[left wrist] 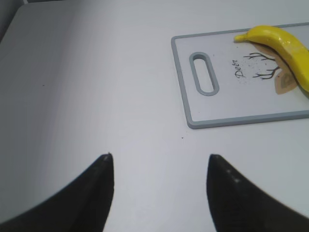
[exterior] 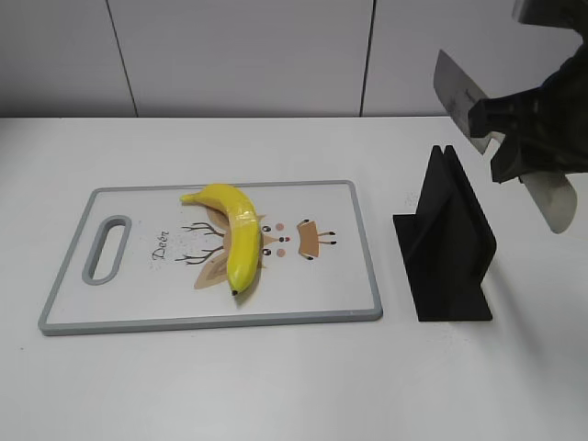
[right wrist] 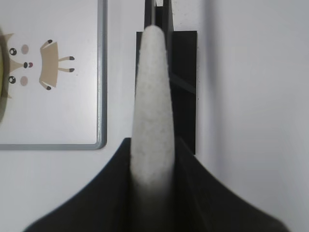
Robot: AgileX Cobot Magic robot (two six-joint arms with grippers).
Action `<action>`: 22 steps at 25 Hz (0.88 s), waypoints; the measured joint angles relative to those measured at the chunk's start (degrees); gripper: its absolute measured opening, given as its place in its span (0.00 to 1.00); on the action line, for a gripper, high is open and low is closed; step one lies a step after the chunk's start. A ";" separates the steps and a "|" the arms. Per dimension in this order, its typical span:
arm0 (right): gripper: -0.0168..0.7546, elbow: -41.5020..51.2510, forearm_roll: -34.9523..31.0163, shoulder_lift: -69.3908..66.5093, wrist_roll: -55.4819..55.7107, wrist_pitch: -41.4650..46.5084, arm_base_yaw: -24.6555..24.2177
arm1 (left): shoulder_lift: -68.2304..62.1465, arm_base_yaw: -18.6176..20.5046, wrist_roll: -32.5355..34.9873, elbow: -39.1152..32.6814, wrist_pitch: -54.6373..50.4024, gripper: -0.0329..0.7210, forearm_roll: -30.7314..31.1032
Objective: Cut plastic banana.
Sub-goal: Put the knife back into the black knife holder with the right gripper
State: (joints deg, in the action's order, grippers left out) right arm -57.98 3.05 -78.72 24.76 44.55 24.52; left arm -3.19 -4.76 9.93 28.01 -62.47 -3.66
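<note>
The plastic banana (exterior: 234,230) is bright yellow and curved. It lies on the white cutting board (exterior: 340,276), near the middle, dark tip toward the front. It also shows in the left wrist view (left wrist: 285,46) and as a sliver in the right wrist view (right wrist: 2,82). My right gripper (exterior: 514,138) is shut on a knife (exterior: 455,87) and holds it in the air above the black knife stand (exterior: 446,248). In the right wrist view the knife (right wrist: 152,96) sticks out between the jaws (right wrist: 152,140). My left gripper (left wrist: 159,157) is open and empty over bare table, left of the board (left wrist: 231,111).
The black slotted stand (right wrist: 186,72) sits on the white table just right of the board (right wrist: 58,121). The board has a grey rim, a handle hole (left wrist: 204,72) at its left end and a printed deer drawing. A white panelled wall stands behind.
</note>
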 joint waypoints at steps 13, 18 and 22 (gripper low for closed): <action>0.24 0.00 -1.13 -7.16 0.00 0.09 0.00 | 0.00 0.00 -2.22 0.00 0.05 0.80 1.86; 0.24 0.00 -3.42 -9.04 0.00 3.54 0.00 | 0.00 0.00 -2.22 0.00 0.05 0.79 2.07; 0.24 0.00 -3.59 -9.18 0.00 4.07 0.00 | 0.00 0.00 -2.22 0.00 0.05 0.78 2.27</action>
State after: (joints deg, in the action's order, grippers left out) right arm -57.98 -0.54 -87.89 24.76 48.62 24.52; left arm -3.19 -4.76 7.71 28.01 -62.42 -1.38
